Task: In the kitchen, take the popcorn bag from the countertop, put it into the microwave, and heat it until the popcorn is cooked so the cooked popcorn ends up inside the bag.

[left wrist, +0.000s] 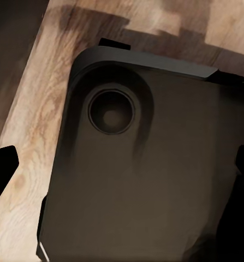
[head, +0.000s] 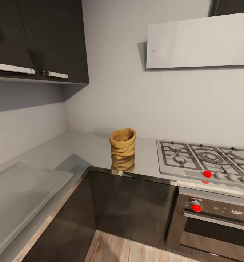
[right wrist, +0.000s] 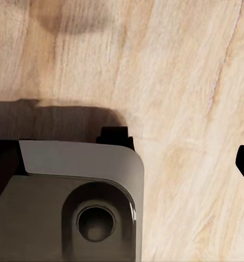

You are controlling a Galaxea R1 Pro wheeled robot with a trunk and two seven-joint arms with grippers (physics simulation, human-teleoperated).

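Here the popcorn bag [head: 122, 142] stands upright on the countertop [head: 82, 149], its rolled rim open at the top and its reflection showing in the glossy grey surface at its 6 o'clock. From the bag, the gas hob [head: 205, 160] with grey grates lies at 3 o'clock, near but apart from it, and the hob's red knob [head: 207, 174] sits on its front edge. Below the hob, the steel built-in oven [head: 216, 222] carries another red knob [head: 196, 207]. Dark wall cabinets [head: 45, 40] with steel handles hang at the bag's 10 o'clock, and a pale extractor hood [head: 202, 42] hangs at its 1 o'clock. The countertop turns a corner and runs toward the head view's 8 o'clock, over dark cabinet fronts [head: 132, 207].

In the left wrist view, a dark rounded part of the robot's base [left wrist: 143, 164] lies over wooden floor [left wrist: 40, 120]. The right wrist view has a paler base corner [right wrist: 78, 191] and the same floor. Whether either claw is released or clenched I cannot tell; only dark finger tips edge those views.
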